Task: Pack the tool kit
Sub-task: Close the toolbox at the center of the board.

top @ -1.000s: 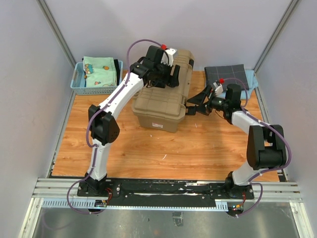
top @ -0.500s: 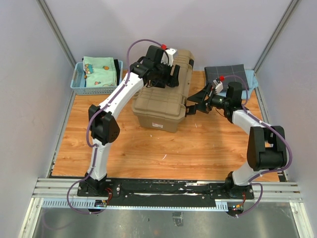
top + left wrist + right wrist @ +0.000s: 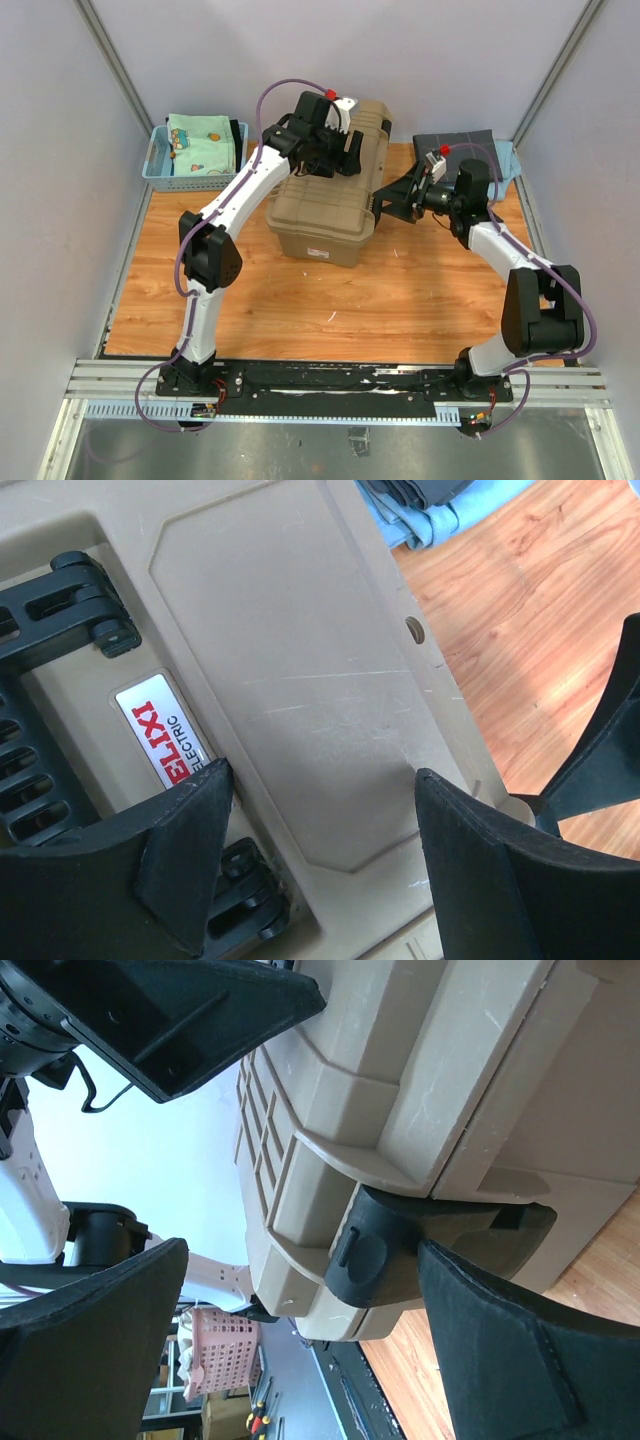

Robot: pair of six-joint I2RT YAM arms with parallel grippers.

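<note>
Two pincers stood open at the toolbox, and neither held anything. Our left pincer [image 3: 320, 780] had its jaws spread wide over the flat tan lid of the toolbox [image 3: 300, 670]; we could not tell whether its fingertips touched the lid. Close against one fingertip lay the red-lettered label [image 3: 160, 730], and past that the black handle [image 3: 70, 600]. Our right pincer [image 3: 300, 1250] was at its widest, with the black side latch [image 3: 400, 1250] standing between its jaws, ungripped. Directly beneath the left pincer and just ahead of the right one, the toolbox sat on the wooden table [image 3: 300, 300]. Behind the right pincer lay the dark grey cloth [image 3: 455, 145]. Well to the left of the left pincer stood the blue basket [image 3: 160, 172].
</note>
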